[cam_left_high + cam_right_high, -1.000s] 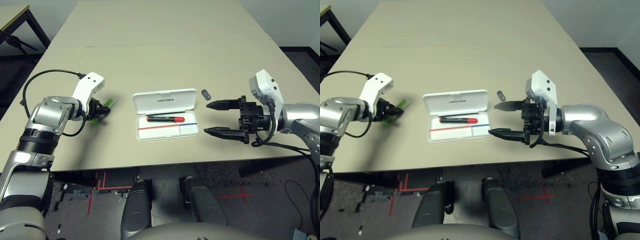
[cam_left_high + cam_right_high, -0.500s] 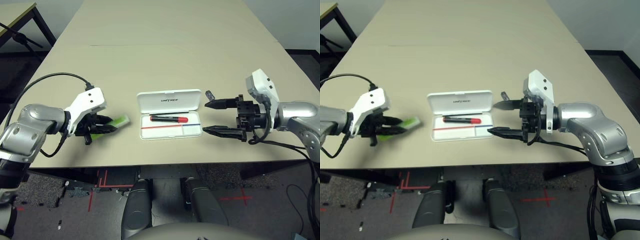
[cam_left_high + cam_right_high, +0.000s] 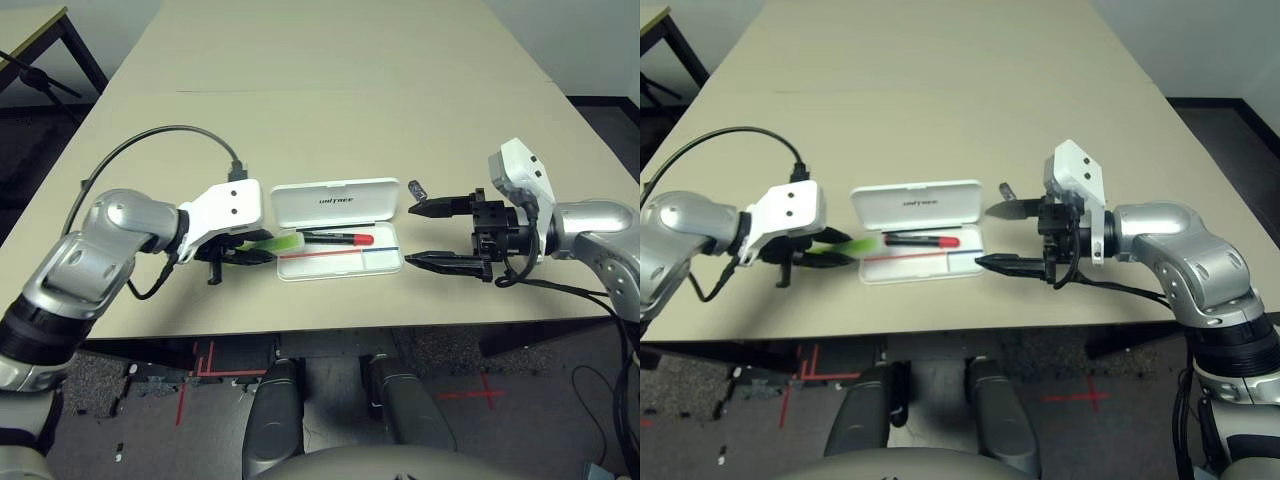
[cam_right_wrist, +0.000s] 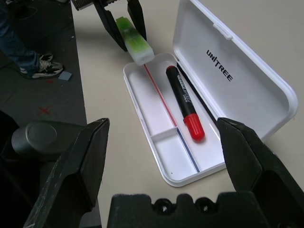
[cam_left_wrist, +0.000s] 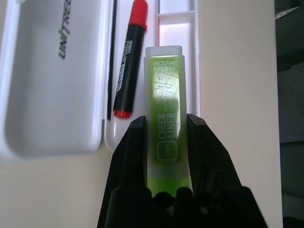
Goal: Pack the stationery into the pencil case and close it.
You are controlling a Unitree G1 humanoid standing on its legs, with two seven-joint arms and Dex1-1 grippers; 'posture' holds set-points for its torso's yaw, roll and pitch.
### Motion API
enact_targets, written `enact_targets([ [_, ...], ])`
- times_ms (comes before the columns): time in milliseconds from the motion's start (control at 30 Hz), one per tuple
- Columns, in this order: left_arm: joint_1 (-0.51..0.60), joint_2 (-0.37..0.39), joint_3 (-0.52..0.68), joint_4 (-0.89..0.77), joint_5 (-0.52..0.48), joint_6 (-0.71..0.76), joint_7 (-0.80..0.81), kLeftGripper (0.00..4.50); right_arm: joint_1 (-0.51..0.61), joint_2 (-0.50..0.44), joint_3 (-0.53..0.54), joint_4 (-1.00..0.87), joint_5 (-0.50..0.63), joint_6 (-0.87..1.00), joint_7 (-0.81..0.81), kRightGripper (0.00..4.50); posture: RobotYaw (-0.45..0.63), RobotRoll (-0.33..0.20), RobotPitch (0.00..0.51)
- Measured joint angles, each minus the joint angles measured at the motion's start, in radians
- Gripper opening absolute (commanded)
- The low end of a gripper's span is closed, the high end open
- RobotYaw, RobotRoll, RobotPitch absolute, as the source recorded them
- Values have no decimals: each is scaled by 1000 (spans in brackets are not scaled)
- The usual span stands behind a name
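From the head view, the left gripper [image 3: 243, 262] pinches the lime-green highlighter [image 3: 276, 245], its free end poking over the left end of the open pencil case [image 3: 339, 230], which lies near the table's [image 3: 330, 90] front edge. The black marker [image 3: 335, 238] with red cap already lies in the tray. The tiny dark clip [image 3: 416, 187] lies just beyond the case's right end, beside the right gripper [image 3: 438, 233], whose fingers are spread wide and hold nothing.

In the left wrist view, the highlighter overhangs the tray beside the marker.

In the right wrist view, the free channel runs along the red-and-blue line [image 4: 164, 105]. Best to lower the highlighter flat there, parallel to the marker, before letting go.
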Motion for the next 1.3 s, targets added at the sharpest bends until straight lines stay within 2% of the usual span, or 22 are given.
enact_targets([
  [233,-46,-114,-96,13,68,14,18,1077,1,0,4,0,-8,0,0,4500,-70,0,144],
  [500,-66,-200,-126,41,102,53,59,1077,9,-1,4,0,-17,-1,-1,4500,-82,0,146],
  [733,-67,-228,-137,43,120,57,73,1077,14,0,4,0,-24,-1,-1,4500,-83,0,146],
  [1100,-67,-225,-157,54,123,58,72,1077,14,0,10,0,-30,-9,-2,4500,-90,0,144],
  [1300,-66,-222,-153,60,117,61,72,3233,15,0,28,0,-37,-18,-3,4500,-89,0,143],
])
